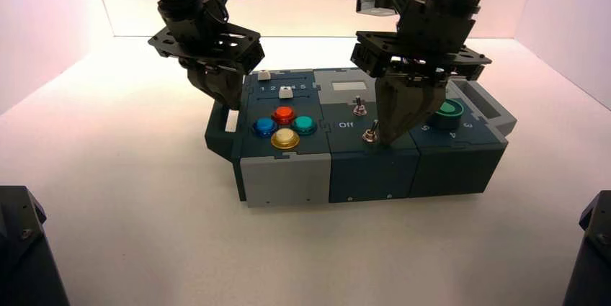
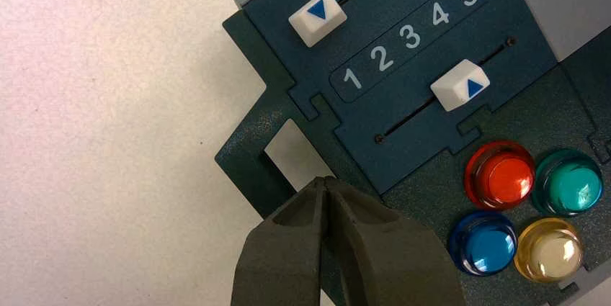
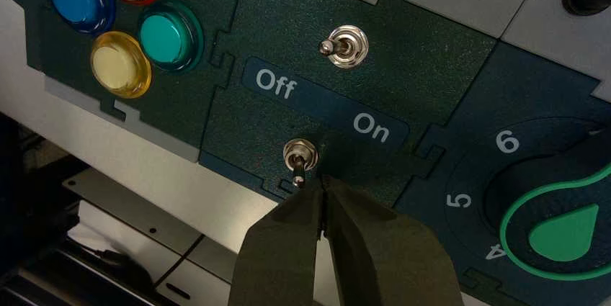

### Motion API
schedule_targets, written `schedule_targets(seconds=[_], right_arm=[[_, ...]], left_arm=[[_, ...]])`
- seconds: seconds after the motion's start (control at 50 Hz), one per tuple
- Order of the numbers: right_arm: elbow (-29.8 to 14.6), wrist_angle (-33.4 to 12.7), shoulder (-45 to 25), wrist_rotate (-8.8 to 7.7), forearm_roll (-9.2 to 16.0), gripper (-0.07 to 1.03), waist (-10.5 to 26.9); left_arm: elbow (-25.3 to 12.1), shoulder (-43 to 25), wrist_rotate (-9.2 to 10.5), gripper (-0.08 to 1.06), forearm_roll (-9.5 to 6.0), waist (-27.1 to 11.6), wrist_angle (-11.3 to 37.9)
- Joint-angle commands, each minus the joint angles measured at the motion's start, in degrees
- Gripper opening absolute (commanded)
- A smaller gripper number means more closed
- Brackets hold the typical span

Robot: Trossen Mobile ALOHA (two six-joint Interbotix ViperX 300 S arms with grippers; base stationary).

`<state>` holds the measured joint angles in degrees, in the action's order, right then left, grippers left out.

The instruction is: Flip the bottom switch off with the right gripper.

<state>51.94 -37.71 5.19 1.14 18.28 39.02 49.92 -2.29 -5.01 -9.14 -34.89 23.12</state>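
The bottom switch (image 3: 300,161) is a small silver toggle on the dark-blue panel, just below the white "Off" and "On" print; it also shows in the high view (image 1: 372,135). Its lever leans toward the "On" side. My right gripper (image 3: 322,180) is shut, its wedge tip right beside the lever's end on the "On" side, touching or nearly so. From above, the right gripper (image 1: 387,140) stands over the panel just right of the toggle. A second toggle (image 3: 344,47) sits above the print. My left gripper (image 2: 326,181) is shut and hangs over the box's left handle cut-out.
Four round buttons, red (image 1: 283,114), blue (image 1: 264,127), green (image 1: 303,124) and yellow (image 1: 284,138), fill the box's left module below two white sliders (image 2: 460,84). A green knob (image 1: 449,111) with numbers stands right of the switches. The box (image 1: 360,173) rests on a white table.
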Motion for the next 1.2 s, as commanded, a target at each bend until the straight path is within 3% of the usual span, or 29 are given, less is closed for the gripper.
schedule_targets(seconds=[0.02,0.44,0.58,0.7,0.9,1.02,1.2], right_arm=[[-2.11,0.53,0.09,-0.18,0.00,-0.02,0.35],[-5.10,-0.88,-1.05,-0.26,0.53,-0.02,0.62],[-8.00,-2.90,-1.14,0.35,2.37,-0.02,5.36],[-6.59,-3.25,-0.35,0.53,4.31,-0.02,6.06],[-5.80,-2.55,1.67,0.35,2.99,-0.02,5.19],[-3.96,-1.41,7.56,0.26,2.11,-0.02,4.75],[-0.79,-4.31,15.56,0.44,2.37,-0.02,4.83]], left_arm=[[-0.53,-1.05,-0.26,-0.03,-0.26,-0.53,-0.35],[-0.53,-1.05,-0.26,-0.03,-0.18,-0.62,-0.35],[-0.44,-1.05,-0.26,-0.03,-0.18,-0.62,-0.35],[-0.26,-0.97,-0.26,-0.03,-0.35,-0.62,-0.35],[-0.09,-0.70,-0.26,-0.03,-0.26,-0.53,-0.62],[0.70,0.62,-0.09,-0.03,-0.26,-0.62,-1.58],[2.64,4.48,0.18,-0.03,-0.18,-0.62,-2.37]])
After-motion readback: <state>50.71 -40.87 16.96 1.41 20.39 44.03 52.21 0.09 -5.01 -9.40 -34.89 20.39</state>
